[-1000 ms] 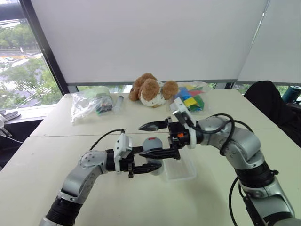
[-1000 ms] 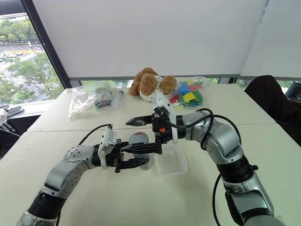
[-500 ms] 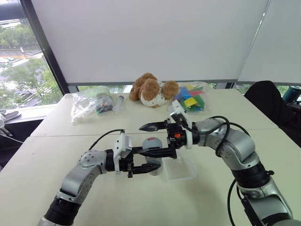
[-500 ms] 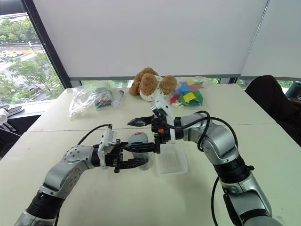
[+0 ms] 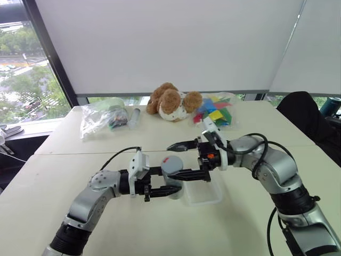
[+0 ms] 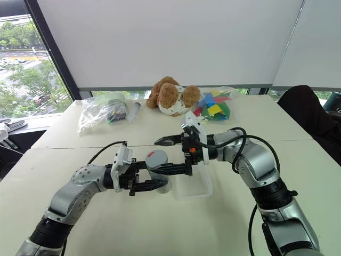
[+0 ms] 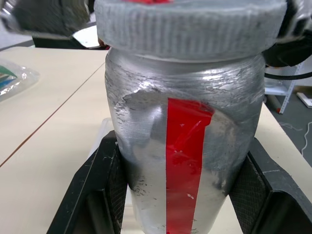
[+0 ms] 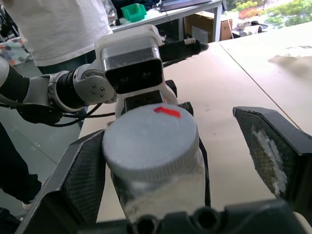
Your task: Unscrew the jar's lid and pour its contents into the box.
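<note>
Jaws first: we see the left gripper (image 5: 171, 180) clamped on the jar (image 7: 183, 161), one black pad pressed against each side of the silver body, the red stripe facing the wrist camera. We hold the jar upright above the worktop (image 5: 80, 160), beside the left side of the clear box (image 5: 205, 193). The grey lid (image 8: 150, 141) is on the jar, a small red mark on its top. Around the lid stands the right gripper (image 5: 184, 160) with its jaws spread wide; in the right wrist view one finger (image 8: 83, 178) is close beside the lid and the other stands clear of it. Farther back on the worktop lie a clear bag (image 5: 101, 120), a brown teddy bear (image 5: 171, 101) and a bag of coloured blocks (image 5: 216, 113).
</note>
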